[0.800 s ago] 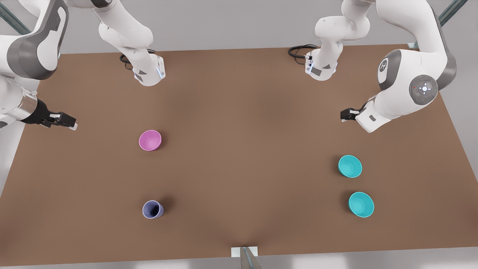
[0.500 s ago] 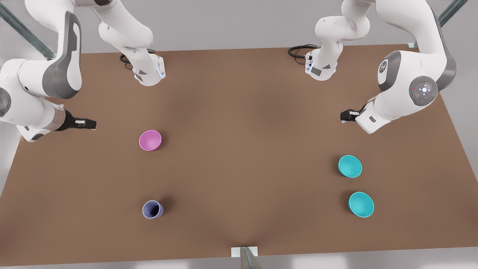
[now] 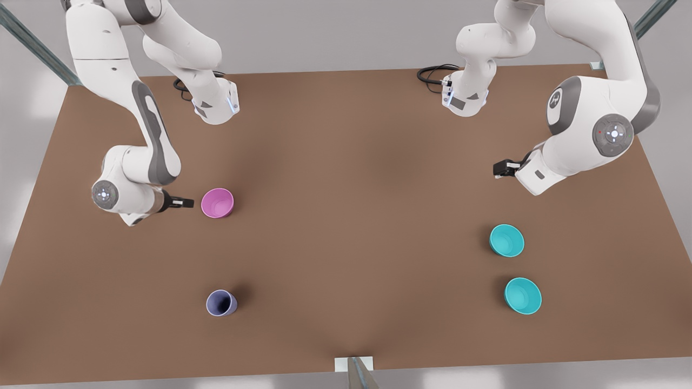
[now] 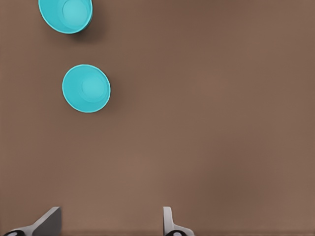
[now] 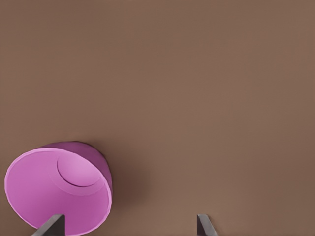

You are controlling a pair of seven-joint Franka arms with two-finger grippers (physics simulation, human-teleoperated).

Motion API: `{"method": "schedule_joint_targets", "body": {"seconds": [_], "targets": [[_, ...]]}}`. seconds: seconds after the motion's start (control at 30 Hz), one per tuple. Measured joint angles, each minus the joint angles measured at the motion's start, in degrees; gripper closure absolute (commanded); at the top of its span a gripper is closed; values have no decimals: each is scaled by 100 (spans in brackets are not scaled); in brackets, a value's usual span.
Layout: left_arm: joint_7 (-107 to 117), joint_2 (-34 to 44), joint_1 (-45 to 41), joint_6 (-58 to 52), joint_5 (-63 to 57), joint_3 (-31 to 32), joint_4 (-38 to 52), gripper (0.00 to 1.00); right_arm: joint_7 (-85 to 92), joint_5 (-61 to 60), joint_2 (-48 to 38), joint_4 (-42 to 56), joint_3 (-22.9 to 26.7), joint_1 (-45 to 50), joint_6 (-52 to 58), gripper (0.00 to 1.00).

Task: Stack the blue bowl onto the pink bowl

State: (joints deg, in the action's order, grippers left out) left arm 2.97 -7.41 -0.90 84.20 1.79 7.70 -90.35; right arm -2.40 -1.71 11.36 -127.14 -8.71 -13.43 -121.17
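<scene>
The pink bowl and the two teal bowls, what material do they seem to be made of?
The pink bowl looks like smooth, moulded plastic: one even colour, thin wall, soft sheen inside in the right wrist view. The two teal bowls look like the same plastic, with plain colour and faint gloss. As these are renders, ceramic cannot be fully excluded.

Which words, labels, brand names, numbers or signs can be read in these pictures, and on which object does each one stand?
No readable text: the pink bowl, both turquoise bowls, the lavender cup and the brown table are plain.
A small round emblem on the arm at the front view's right: too small to read.
Small grey markings on the two arm bases: shapes only, no legible letters.
</scene>
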Motion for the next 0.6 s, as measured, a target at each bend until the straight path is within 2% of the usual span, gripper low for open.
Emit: {"method": "schedule_joint_targets", "body": {"seconds": [0.3,0.43,0.6], "targets": [[8,-3,2,-36,-2,0,-3,0,-76,-201,449,-447,-46,24,-1270,0],[10,-28,2,-43,-4,0,-3,0,-96,-223,464,-968,-94,26,-1819,0],[13,-38,22,-47,-7,0,-3,0,-110,-230,473,-1049,-150,28,-2227,3]]}}
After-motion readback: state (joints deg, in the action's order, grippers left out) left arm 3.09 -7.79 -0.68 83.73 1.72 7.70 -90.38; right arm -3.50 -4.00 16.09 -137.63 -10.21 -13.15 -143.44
